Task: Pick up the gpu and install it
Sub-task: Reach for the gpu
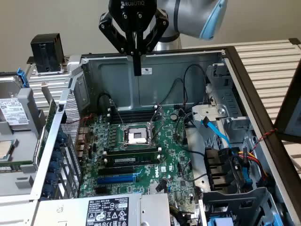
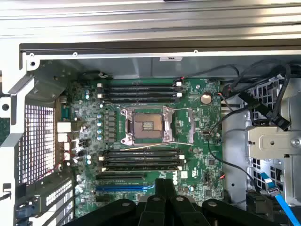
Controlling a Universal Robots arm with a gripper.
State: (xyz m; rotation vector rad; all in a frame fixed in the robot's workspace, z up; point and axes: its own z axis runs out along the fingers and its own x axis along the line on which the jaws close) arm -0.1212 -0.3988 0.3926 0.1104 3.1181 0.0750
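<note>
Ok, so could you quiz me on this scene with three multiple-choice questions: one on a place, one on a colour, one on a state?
1. Where is the gripper?
A) above the open computer case
B) lying on the floor
C) inside a drawer

2. What colour is the one long coloured slot on the motherboard?
A) red
B) blue
C) yellow

3. How do the gripper's fingers stand?
A) spread wide
B) pressed together
C) clamped on a card

Answers: 1 A, it hangs over the case's back wall. 2 B, that slot is blue among black ones. 3 B, the fingers meet with no gap.
</note>
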